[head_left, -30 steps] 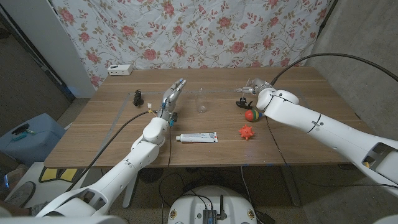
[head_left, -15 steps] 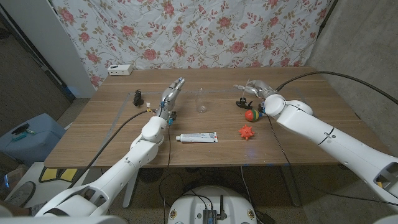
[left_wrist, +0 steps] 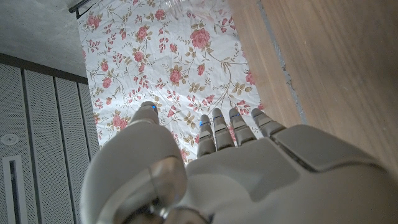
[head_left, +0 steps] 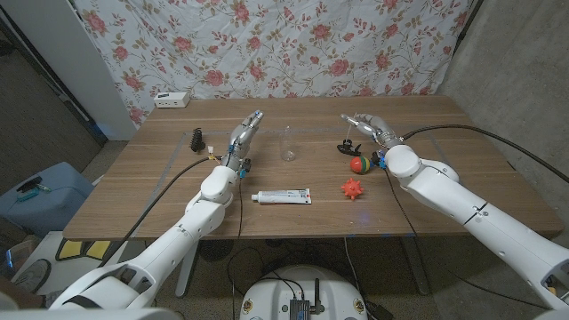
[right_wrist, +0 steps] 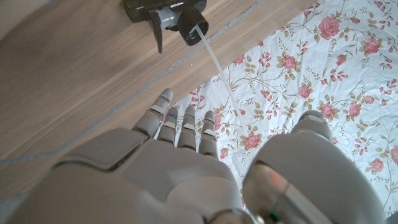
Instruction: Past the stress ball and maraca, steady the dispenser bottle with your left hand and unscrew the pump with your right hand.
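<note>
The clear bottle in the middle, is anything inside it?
The clear bottle stands upright on the wooden table. You can see wood through it, and it looks empty, though it's too small to be sure.

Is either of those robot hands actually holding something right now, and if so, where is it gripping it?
Nothing is held. The left hand stands open beside the clear bottle, apart from it, and the right hand hovers open near the black pump.

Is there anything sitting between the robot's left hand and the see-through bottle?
Nothing visible. In the head view the left hand stands beside the clear bottle with only bare table between them. The toothpaste tube lies nearer the robot, off that line.
</note>
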You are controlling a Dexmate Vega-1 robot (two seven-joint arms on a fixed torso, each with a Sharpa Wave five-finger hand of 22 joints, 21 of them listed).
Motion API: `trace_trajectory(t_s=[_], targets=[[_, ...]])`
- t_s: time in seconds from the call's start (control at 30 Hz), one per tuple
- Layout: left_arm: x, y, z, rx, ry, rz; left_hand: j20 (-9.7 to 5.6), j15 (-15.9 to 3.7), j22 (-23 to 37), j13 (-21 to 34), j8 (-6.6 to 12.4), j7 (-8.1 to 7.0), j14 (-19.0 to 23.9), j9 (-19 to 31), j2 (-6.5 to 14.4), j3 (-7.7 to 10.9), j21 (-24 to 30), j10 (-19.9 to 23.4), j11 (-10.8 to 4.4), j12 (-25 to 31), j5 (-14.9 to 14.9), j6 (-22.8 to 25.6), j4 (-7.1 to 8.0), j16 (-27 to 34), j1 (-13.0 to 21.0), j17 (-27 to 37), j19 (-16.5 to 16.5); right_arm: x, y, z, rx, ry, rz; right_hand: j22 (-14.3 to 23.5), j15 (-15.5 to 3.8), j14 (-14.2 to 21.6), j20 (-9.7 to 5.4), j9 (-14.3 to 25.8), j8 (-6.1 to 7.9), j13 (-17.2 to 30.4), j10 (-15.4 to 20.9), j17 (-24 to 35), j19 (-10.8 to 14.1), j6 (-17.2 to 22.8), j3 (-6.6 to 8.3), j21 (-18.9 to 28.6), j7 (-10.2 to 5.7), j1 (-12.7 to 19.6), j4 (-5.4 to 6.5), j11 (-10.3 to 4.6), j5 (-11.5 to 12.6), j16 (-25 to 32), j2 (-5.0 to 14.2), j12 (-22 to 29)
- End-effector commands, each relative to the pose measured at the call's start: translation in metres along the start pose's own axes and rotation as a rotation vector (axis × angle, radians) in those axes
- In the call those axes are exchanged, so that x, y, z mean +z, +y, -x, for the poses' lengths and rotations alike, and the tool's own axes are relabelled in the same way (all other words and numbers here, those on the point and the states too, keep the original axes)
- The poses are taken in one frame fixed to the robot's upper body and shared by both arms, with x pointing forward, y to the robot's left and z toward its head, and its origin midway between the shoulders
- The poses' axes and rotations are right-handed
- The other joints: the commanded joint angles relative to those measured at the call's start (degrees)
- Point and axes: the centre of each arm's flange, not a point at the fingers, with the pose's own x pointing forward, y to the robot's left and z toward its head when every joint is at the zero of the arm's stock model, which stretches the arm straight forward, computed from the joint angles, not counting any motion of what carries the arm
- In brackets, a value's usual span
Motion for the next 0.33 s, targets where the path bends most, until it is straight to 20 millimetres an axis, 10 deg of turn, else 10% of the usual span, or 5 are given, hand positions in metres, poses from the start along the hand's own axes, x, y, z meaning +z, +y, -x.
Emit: trace_trajectory(t_s=[0.03, 0.33], targets=[[0.0, 0.003, -0.005, -0.031, -0.01, 0.008, 0.1, 0.2, 0.1, 0.0, 0.0, 0.15, 0.0, 0.1, 0.6, 0.24, 0.4, 0.0, 0.12, 0.1, -0.3, -0.1, 0.31, 0.0, 0.2, 0.0, -0.2, -0.02, -0.007, 0.006, -0.023, -0.08, -0.158, -0.1, -0.33, -0.1, -0.53, -0.1, -0.04, -0.1, -0.1, 0.1, 0.2, -0.5, -0.47, 0.5, -0.28, -0.9, 0.64, 0.12, 0.3, 0.4, 0.08, 0.3], [-0.004, 0.0, -0.003, -0.015, -0.012, 0.011, -0.02, 0.07, 0.1, 0.0, 0.05, 0.08, 0.1, 0.1, 0.9, 0.26, 0.4, 0.2, 0.04, 0.2, -0.5, 0.1, 0.3, 0.0, 0.1, 0.0, 0.0, -0.038, -0.006, 0.002, -0.011, -0.118, -0.277, 0.0, -0.8, -0.1, -1.47, -0.2, -0.29, -0.4, 0.2, 0.1, 0.2, -1.6, -1.11, 0.5, -0.47, -2.5, 1.6, 0.25, 0.6, 0.6, 0.54, 0.5]])
